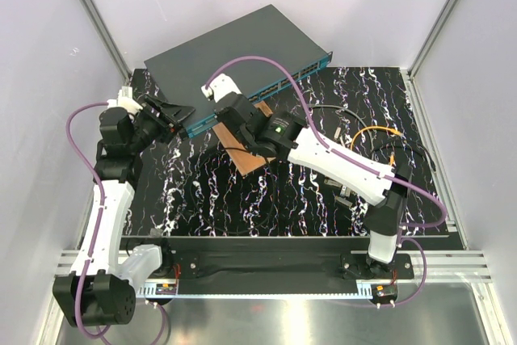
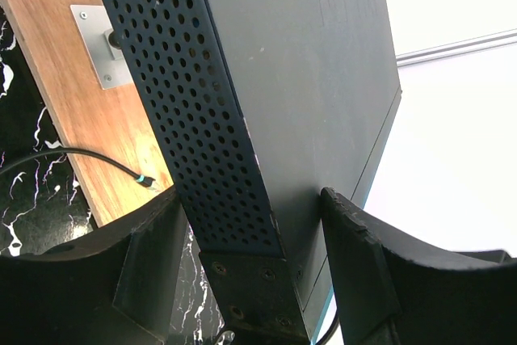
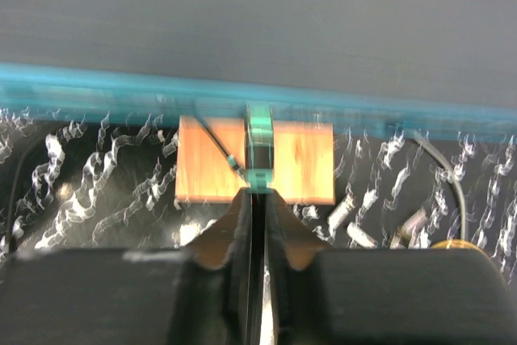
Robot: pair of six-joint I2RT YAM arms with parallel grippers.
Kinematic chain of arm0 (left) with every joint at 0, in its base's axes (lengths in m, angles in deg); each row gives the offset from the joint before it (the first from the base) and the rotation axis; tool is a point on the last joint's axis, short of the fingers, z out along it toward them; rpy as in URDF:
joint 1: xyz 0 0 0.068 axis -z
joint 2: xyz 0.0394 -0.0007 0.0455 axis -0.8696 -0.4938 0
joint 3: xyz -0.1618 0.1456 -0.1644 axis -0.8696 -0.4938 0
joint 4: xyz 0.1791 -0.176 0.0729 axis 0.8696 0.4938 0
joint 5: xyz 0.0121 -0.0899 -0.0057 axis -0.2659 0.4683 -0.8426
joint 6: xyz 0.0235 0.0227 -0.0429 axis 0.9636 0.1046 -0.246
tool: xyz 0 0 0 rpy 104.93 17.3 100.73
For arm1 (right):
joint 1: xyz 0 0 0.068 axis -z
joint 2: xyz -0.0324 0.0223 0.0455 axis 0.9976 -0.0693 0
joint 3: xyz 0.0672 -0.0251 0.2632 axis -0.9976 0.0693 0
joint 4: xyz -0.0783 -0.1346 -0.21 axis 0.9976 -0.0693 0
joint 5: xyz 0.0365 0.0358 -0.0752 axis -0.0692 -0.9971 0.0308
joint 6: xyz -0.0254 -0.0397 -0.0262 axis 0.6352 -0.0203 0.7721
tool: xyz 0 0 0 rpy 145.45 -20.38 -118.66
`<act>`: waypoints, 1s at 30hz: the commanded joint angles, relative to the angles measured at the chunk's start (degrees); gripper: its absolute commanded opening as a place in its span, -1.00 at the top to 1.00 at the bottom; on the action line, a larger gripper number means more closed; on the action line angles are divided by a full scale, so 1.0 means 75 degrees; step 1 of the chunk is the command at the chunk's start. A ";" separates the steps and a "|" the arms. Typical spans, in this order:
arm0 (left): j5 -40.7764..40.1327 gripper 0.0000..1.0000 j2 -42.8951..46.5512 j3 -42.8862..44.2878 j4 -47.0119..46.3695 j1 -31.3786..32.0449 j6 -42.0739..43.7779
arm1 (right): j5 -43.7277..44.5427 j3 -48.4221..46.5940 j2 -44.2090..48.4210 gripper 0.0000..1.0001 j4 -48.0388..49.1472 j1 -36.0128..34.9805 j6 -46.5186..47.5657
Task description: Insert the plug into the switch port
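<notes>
Network switch (image 1: pixel 242 42), dark grey, lies askew at the back of the black marbled worktop (image 1: pixel 202 191). At the switch's left front corner, the left claw (image 2: pixel 252 208) clamps that corner between wide-set fingers (image 2: pixel 153 256), one against the perforated side. Before the switch's teal port edge, the right claw (image 3: pixel 258 198) hangs over a small wooden board (image 3: pixel 303 163), jaws nearly together. A translucent green plug (image 3: pixel 258 147) at their tips reaches that edge. Blur hides whether they pinch it.
</notes>
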 commanded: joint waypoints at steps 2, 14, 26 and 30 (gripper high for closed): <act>0.0746 1.00 -0.0278 0.0069 -0.0053 0.0706 0.0462 | -0.0372 0.0154 0.0062 0.49 0.2366 0.0333 -0.0225; 0.0499 0.07 -0.0407 0.0773 0.0510 -0.0138 0.0919 | -0.1766 0.2029 0.1927 -0.42 0.1921 0.0590 -0.0110; 0.1307 -0.98 -0.0255 0.0960 0.0862 -0.1532 0.0908 | -0.3021 0.3741 0.4282 -1.00 0.1171 0.1281 -0.0098; 0.1811 -0.98 -0.0044 0.0983 0.0371 -0.1930 0.0953 | -0.3874 0.4057 0.4950 -0.99 0.0458 0.2474 -0.0191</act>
